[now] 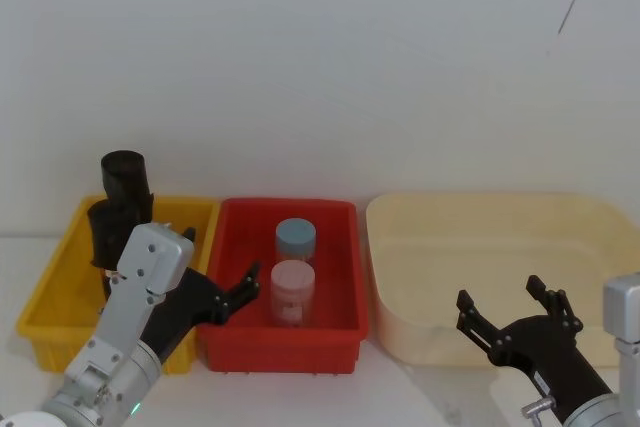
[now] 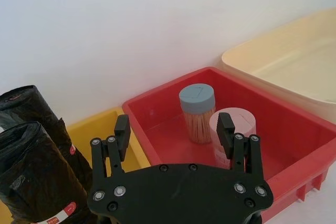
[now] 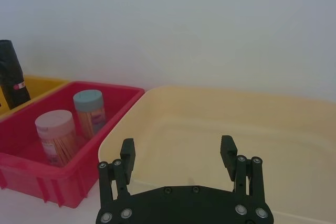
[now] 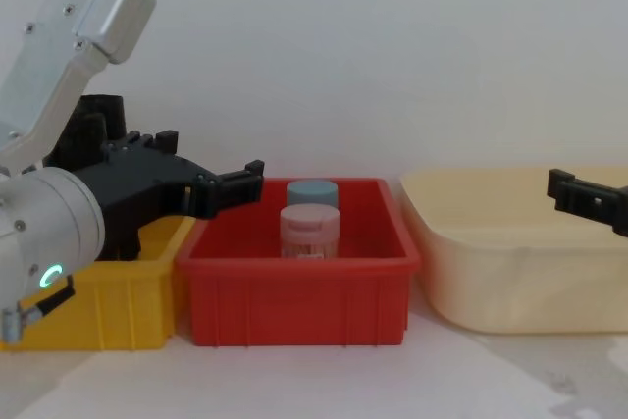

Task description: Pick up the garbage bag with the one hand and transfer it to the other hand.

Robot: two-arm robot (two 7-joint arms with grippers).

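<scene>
The left gripper (image 2: 174,132) is spread wide and empty. Its two fingers stand well apart with nothing between them and they touch nothing. In the head view this gripper (image 1: 235,297) hangs over the wall shared by the yellow bin (image 1: 50,287) and the red bin (image 1: 285,337), with its tips pointing toward the red one.

From there the garbage bag (image 1: 100,227) lies at about 10 o'clock, back in the yellow bin and partly hidden behind the left forearm. The left wrist view shows it as the nearer roll (image 2: 32,174), with a white-and-red band near its foot. It stands on end, so its long axis is roughly upright with a slight lean. The taller roll (image 2: 29,106) is touching or just behind it.

The left arm is much the nearer one. Judging from this, the gripper would have to swing away from the red bin and toward 10 o'clock, then close across the roll's width.

A blue-lidded jar (image 1: 296,239) and a pink-lidded jar (image 1: 293,287) stand in the red bin at about 2 o'clock from the left gripper. The right gripper (image 1: 503,299) is also splayed and empty, and it waits at the near rim of the cream tub (image 1: 480,209), well apart from the bag.
</scene>
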